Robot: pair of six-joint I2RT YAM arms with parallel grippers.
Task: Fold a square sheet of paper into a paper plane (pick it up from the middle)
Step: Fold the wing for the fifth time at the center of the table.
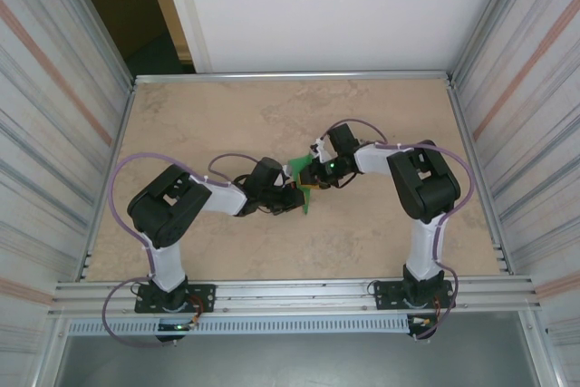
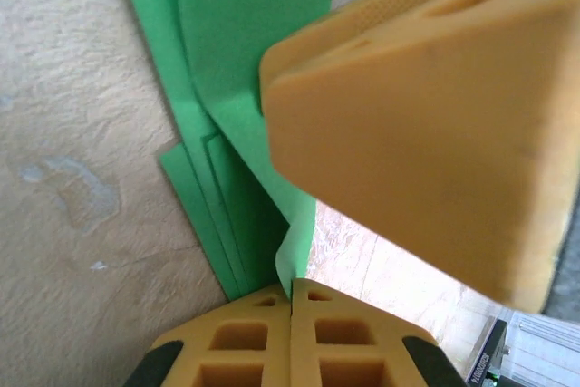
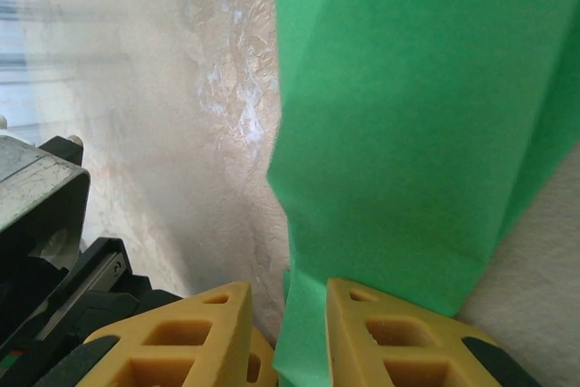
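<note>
Only the left (image 2: 291,301) claw grips the green paper (image 2: 245,61), already creased into several layers; we judge folding partly done.

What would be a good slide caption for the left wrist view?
Left gripper, jaws shut, pinches the folded green paper above the table, beside a right-gripper finger.

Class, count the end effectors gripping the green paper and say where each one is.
1. The left end effector pinches the folded green paper at its lower edge; the right end effector is part open at its other side, mid-table.
</note>
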